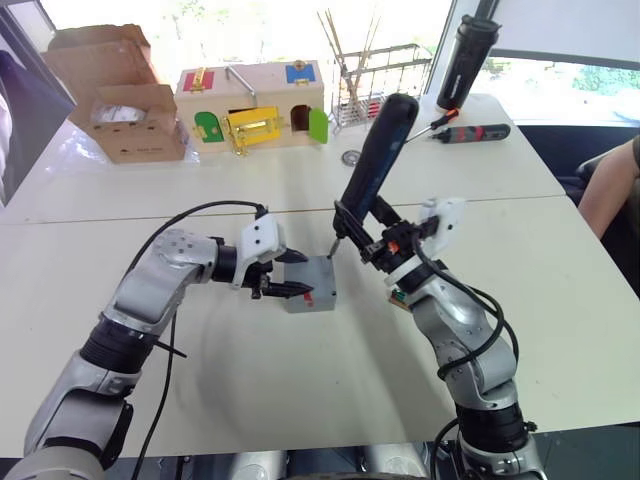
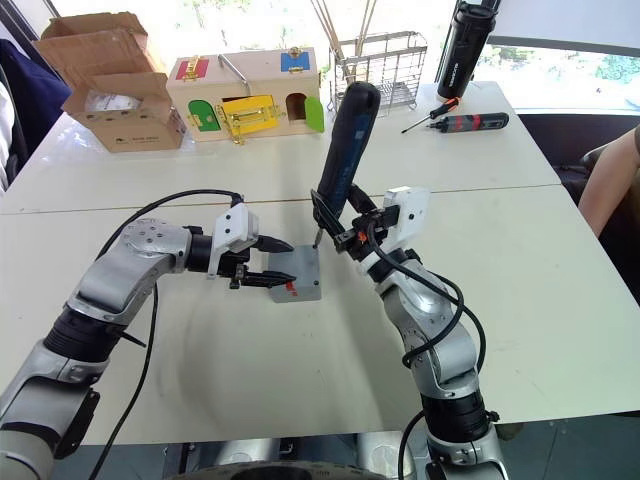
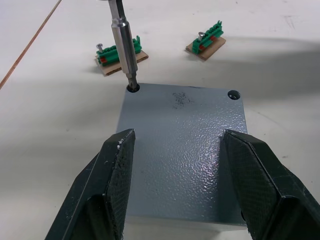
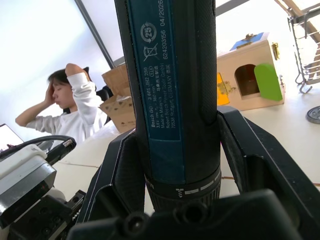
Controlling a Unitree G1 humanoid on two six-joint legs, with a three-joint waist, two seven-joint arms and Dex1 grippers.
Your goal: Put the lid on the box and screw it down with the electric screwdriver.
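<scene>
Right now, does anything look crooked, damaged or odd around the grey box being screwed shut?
Nothing stands out. The lid lies flush on the box, the electric screwdriver bit sits in a corner hole, and the left gripper straddles the lid with open fingers. The only marks are a faint scuff on the lid and a red mark on the box's side.

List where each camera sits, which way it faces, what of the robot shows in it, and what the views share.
Left and right eye views: on the head, looking forward and down over both arms at the table.
Left wrist view: along the open left gripper onto the lid.
Right wrist view: along the right gripper, clamped on the electric screwdriver.
Shared: the screwdriver, with its bit in the lid's corner hole in all but the right wrist view.
</scene>
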